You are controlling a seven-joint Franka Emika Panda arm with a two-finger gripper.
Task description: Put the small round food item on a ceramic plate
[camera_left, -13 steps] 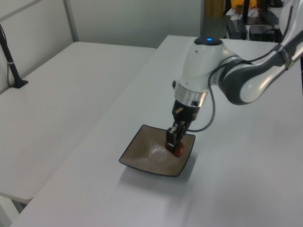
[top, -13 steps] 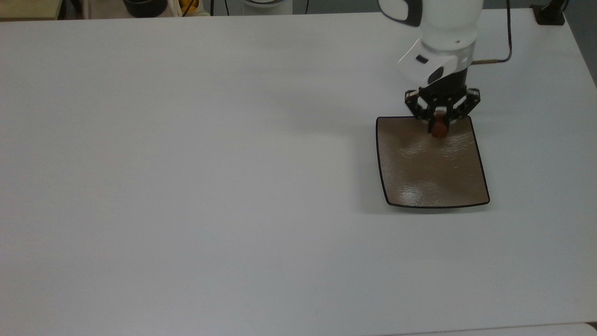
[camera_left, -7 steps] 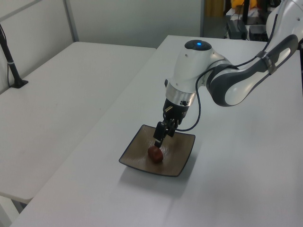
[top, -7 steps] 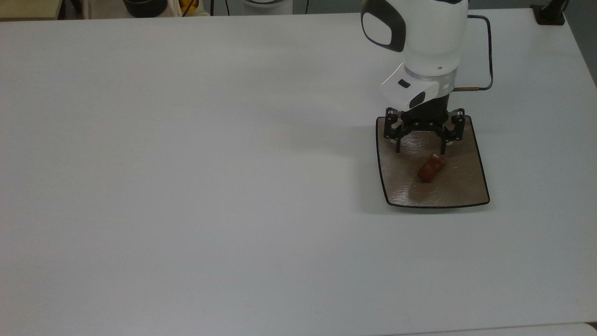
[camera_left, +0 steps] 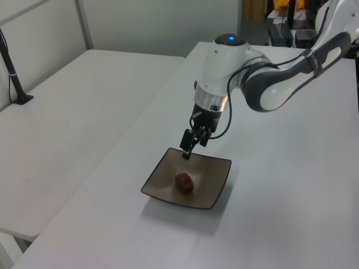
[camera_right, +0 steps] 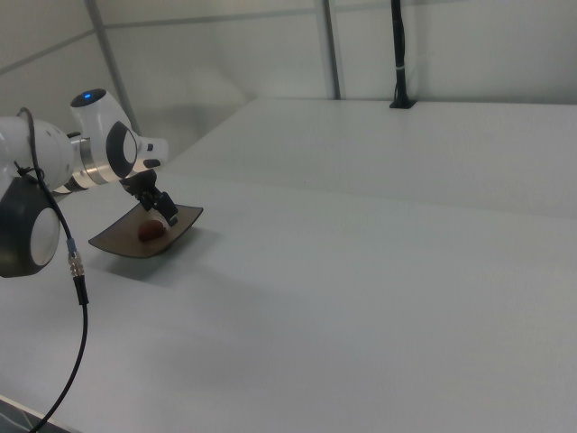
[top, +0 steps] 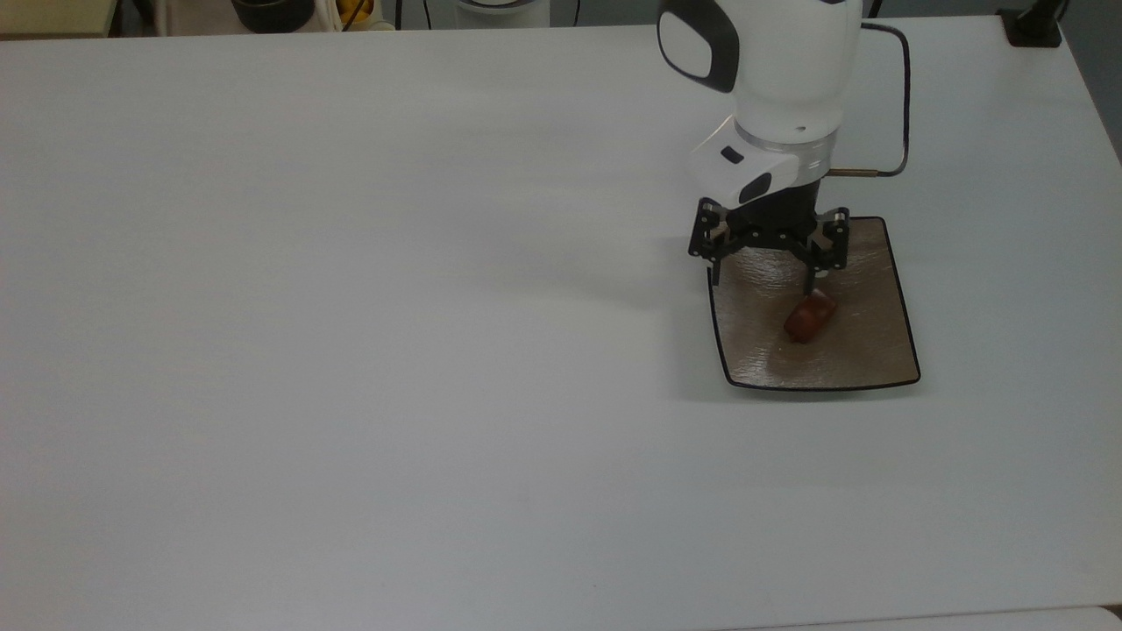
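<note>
The small round food item, a glossy reddish-brown lump, lies loose on the ceramic plate, a square tan plate with a thin black rim. My gripper hangs open above the plate's far left part, clear of the lump, with nothing between its fingers. In the left view the lump rests near the middle of the plate, and the gripper is raised over the plate's back edge. The right view has the gripper just above the plate and the lump.
The plate sits on a wide white table. A black cable loops off the wrist. A dark bowl stands beyond the table's far edge. A black post clamp sits at the top view's top right corner.
The gripper opened and let go of the food item, which dropped and rolled toward the plate's middle. The gripper then rose and shifted toward the top view's left.
</note>
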